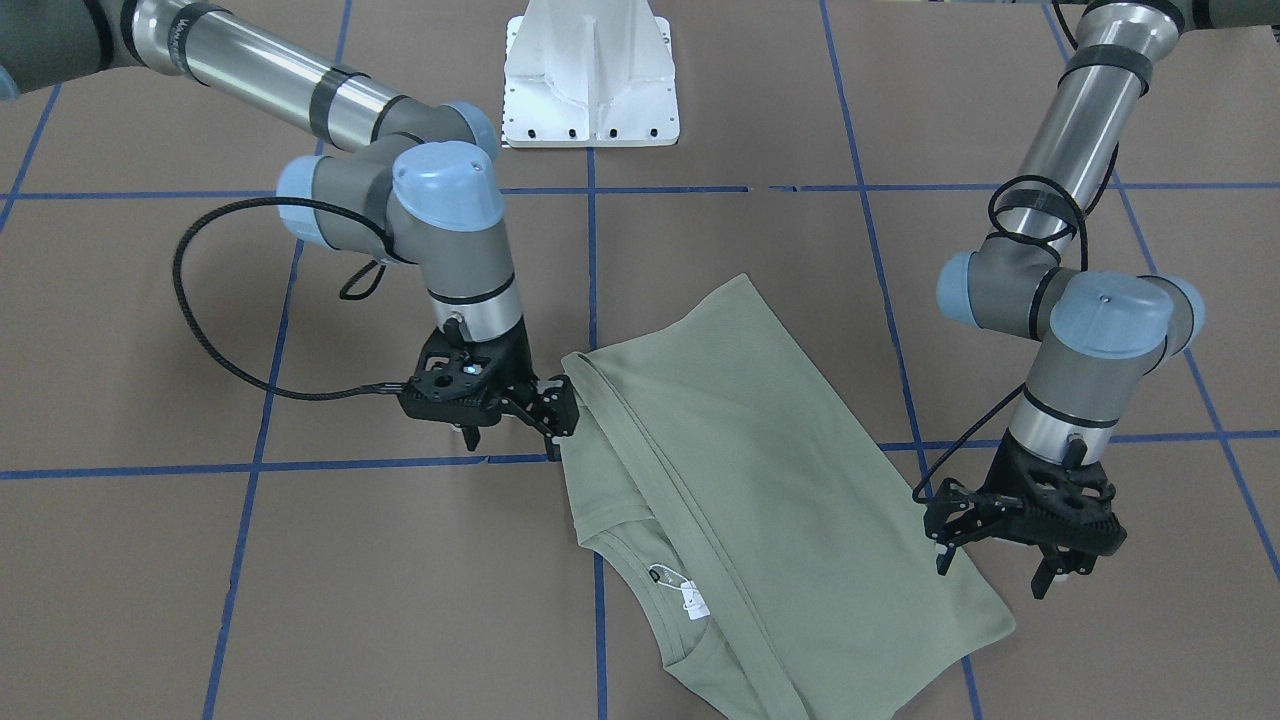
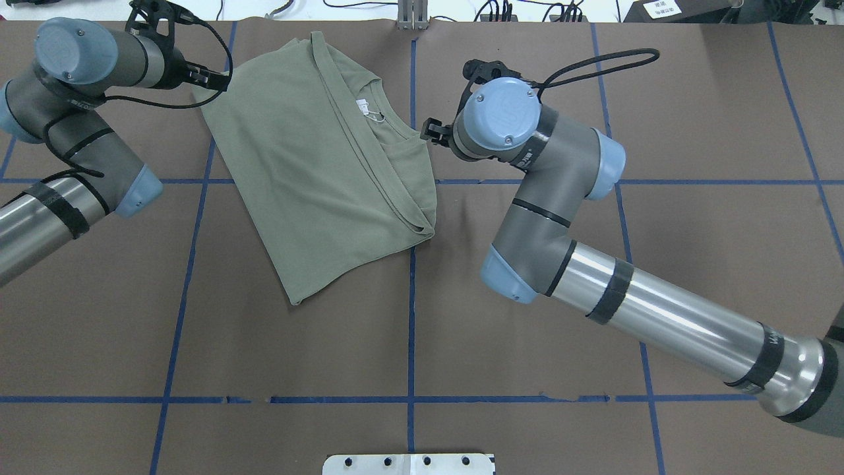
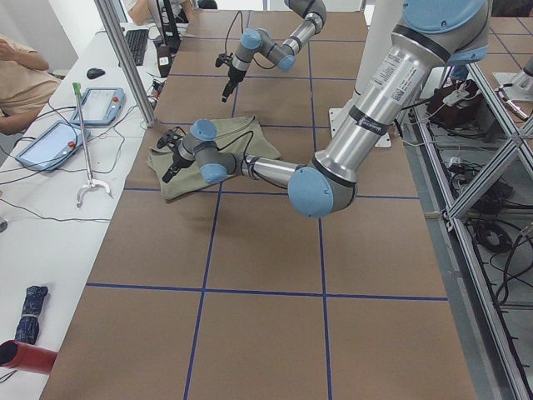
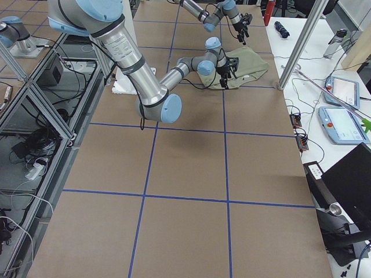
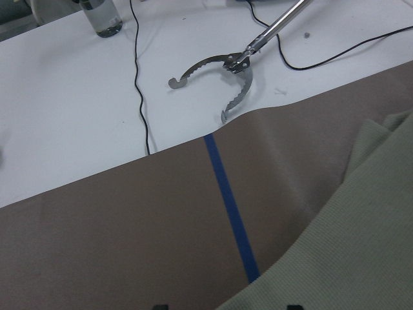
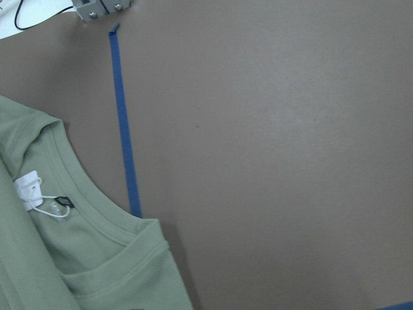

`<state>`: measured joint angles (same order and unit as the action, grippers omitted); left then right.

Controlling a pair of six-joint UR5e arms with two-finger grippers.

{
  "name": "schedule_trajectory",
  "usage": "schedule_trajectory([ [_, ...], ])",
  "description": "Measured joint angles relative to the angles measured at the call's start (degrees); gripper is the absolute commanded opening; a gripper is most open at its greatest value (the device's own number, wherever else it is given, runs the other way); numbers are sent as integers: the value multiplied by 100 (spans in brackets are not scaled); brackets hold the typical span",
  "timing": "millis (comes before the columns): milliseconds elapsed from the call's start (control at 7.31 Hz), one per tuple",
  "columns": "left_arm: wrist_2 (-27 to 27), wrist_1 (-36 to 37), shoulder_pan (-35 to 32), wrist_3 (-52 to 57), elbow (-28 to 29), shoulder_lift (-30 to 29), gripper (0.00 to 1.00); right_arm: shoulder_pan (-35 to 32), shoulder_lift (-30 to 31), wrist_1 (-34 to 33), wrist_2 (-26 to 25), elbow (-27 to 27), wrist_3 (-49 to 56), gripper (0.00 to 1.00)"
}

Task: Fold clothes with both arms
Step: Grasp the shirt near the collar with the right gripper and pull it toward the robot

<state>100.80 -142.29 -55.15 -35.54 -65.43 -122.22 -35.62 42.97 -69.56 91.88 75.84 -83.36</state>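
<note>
My left arm bent at the elbow, wrist slanted down, left gripper low, its 2 fingers spread apart, my right arm stretched long, wrist down, right gripper low, finger gap unclear

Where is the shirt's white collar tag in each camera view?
Front-facing: white tag, bottom centre.
Overhead: tag, top centre.
Exterior left: too small to tell.
Exterior right: too small to tell.
Left wrist: not in it.
Right wrist: tag, left edge.
Shared landmark: the blue tape line running beside it.
</note>
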Motion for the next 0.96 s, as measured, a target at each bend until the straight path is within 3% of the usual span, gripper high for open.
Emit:
schedule_trajectory([
  [273,48,-21,-3,-5,-267,204,100,191,-356,172,-140,-579,-600,74],
  [957,54,-27,10,-5,-299,260,100,469,-324,171,-331,-759,-1022,65],
])
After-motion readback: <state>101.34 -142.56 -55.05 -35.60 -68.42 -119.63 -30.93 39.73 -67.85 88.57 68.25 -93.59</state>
